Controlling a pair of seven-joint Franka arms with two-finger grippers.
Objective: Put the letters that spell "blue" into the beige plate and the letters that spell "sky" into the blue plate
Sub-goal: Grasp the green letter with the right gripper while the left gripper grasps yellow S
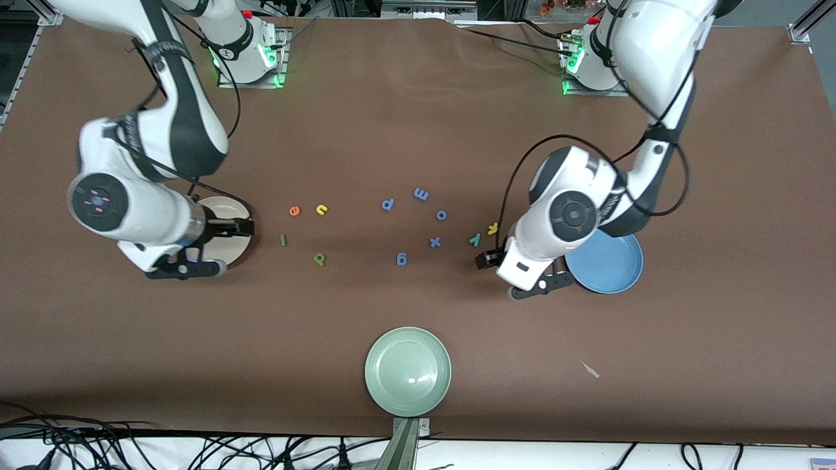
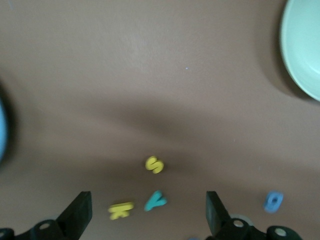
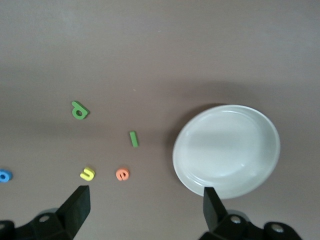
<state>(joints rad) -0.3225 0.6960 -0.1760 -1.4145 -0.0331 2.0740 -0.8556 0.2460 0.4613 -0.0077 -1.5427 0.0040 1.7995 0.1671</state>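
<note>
The orange e (image 1: 294,210), yellow u (image 1: 321,209), green l (image 1: 283,240) and green p (image 1: 319,259) lie beside the beige plate (image 1: 230,207), which the right arm partly covers. My right gripper (image 1: 241,227) hangs open and empty over that plate's edge. Its wrist view shows the plate (image 3: 182,165), e (image 3: 122,174), u (image 3: 87,173), l (image 3: 133,138) and p (image 3: 79,110). The yellow k (image 1: 493,228) and teal y (image 1: 475,239) lie beside the blue plate (image 1: 607,264). My left gripper (image 2: 148,206) is open and empty above k (image 2: 120,210), y (image 2: 155,200) and yellow s (image 2: 154,164).
Several blue-purple letters (image 1: 421,194) are scattered mid-table between the two groups. A pale green plate (image 1: 408,371) sits near the table's front edge. A small scrap (image 1: 590,369) lies toward the left arm's end.
</note>
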